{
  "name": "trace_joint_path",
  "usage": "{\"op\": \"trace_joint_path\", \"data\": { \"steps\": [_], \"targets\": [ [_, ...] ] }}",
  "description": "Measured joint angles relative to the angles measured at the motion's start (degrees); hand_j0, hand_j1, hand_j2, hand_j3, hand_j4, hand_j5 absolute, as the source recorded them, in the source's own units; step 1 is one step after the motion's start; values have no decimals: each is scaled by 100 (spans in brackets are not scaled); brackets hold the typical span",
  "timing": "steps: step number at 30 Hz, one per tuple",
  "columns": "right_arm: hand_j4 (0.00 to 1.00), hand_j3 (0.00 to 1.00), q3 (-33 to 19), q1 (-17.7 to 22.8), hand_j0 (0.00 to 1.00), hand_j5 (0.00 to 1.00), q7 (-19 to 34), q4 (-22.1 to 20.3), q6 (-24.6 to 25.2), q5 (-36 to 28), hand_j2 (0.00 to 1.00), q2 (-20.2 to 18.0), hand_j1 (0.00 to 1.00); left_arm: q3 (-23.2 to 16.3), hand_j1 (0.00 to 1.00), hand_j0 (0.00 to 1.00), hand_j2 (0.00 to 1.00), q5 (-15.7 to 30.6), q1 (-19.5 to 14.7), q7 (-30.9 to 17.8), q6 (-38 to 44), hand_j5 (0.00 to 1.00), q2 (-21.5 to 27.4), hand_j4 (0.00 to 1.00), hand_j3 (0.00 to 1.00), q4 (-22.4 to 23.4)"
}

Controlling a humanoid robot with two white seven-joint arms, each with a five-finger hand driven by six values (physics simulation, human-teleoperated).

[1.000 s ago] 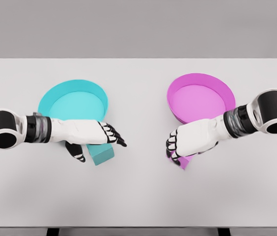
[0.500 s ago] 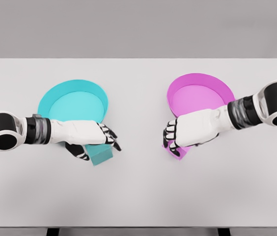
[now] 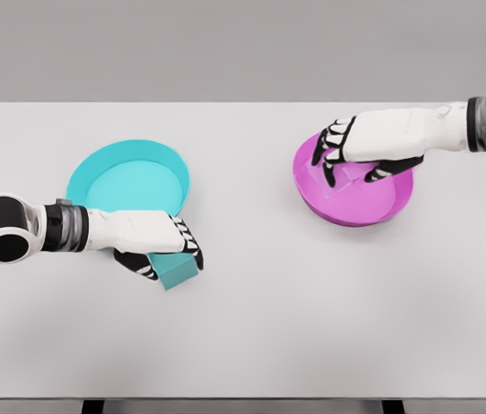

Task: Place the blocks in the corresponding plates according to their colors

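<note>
Since a moment ago the right hand (image 3: 357,148) has carried the pink block (image 3: 344,172), fingers gripping it, over the pink plate (image 3: 398,194), while the left hand (image 3: 161,250) closes on the teal block (image 3: 177,270) on the table (image 3: 252,328), at 5 o'clock from the teal plate (image 3: 96,172).

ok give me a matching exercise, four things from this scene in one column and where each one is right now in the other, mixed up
Things:
1. teal block
2. pink block
3. teal plate
4. pink plate

Places:
A. on the table's left half, nothing in it
B. on the table in front of the teal plate, under the left hand
C. on the table's right half, right hand over it
D. above the pink plate, held in the right hand's fingers

Pairs: 1-B, 2-D, 3-A, 4-C
</note>
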Motion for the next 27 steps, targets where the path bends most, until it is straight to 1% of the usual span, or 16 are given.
{"op": "trace_joint_path", "data": {
  "steps": [2, 6, 10, 15, 21, 27],
  "targets": [
    [40, 40, -58, 18, 40, 40, 1, 219, -1, -61, 40, -20, 40, 12, 53, 53, 53, -9, -18, -9, -6, 53, 1, 53, 53, -6],
    [41, 41, -58, 123, 41, 41, 1, 504, -3, -12, 41, -24, 41, 30, 53, 53, 53, -12, -53, -19, -27, 53, 0, 53, 53, -36],
    [41, 41, 125, 97, 41, 41, 0, 746, -2, 191, 41, 75, 41, 129, 53, 53, 53, 1, -53, -22, -61, 53, -2, 53, 53, -83],
    [41, 41, 227, 62, 41, 41, 1, 815, -1, 378, 41, 204, 41, 386, 53, 53, 53, 25, -53, -22, -163, 53, -8, 53, 53, -147],
    [42, 42, 249, 53, 42, 42, 1, 833, 1, 557, 42, 273, 42, 688, 53, 53, 53, 33, -70, -21, -361, 53, -19, 53, 53, -193],
    [44, 44, 292, -70, 44, 44, 1, 838, 3, 879, 44, 476, 44, 1078, 53, 53, 53, 58, -9, -21, -565, 53, 41, 53, 53, -193]
  ]
}}
